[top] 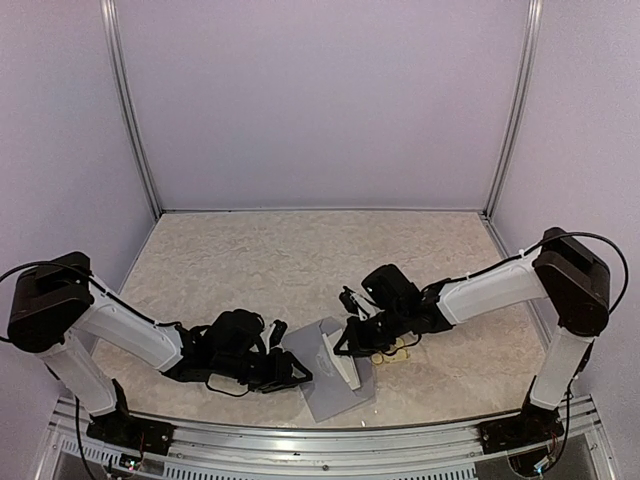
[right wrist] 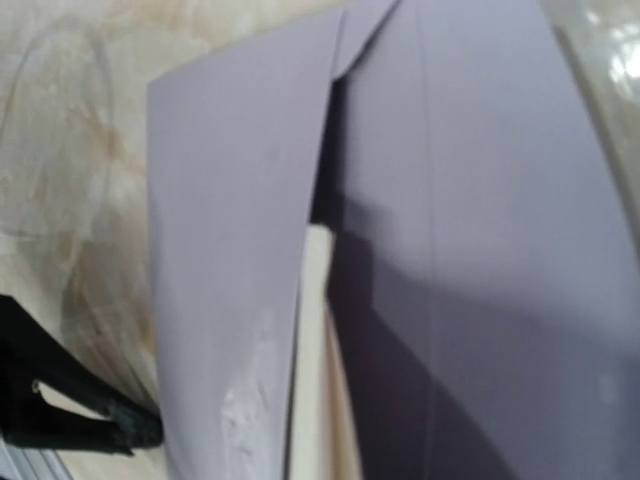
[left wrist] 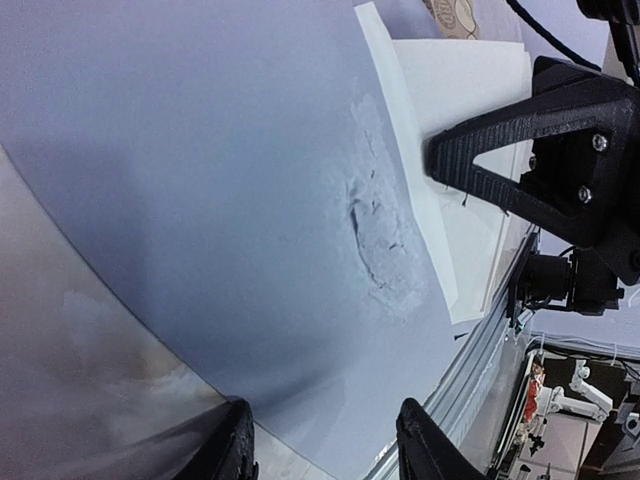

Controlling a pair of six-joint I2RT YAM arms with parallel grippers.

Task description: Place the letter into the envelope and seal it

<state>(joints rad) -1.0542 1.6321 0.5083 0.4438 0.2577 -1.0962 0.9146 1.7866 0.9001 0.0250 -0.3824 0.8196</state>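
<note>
The grey-lavender envelope (top: pixel 335 385) lies near the table's front edge with its flap (right wrist: pixel 480 250) open. It fills the left wrist view (left wrist: pixel 220 180), showing a scuffed patch. The white letter (top: pixel 342 360) stands tilted at the envelope's mouth, and its leading edge (right wrist: pixel 315 380) reaches under the envelope's front panel (right wrist: pixel 220 250). My right gripper (top: pixel 352 337) holds the letter's upper part; one of its black fingers (left wrist: pixel 500 150) lies against the sheet (left wrist: pixel 460 200). My left gripper (left wrist: pixel 325 425) is open and low at the envelope's left edge, with the paper between its fingers (left wrist: pixel 235 445).
A tan sheet of round stickers (top: pixel 395 350) lies just right of the envelope under the right arm. The metal rail of the table's front edge (left wrist: pixel 470 370) runs close beside the envelope. Lavender walls close in the back and sides.
</note>
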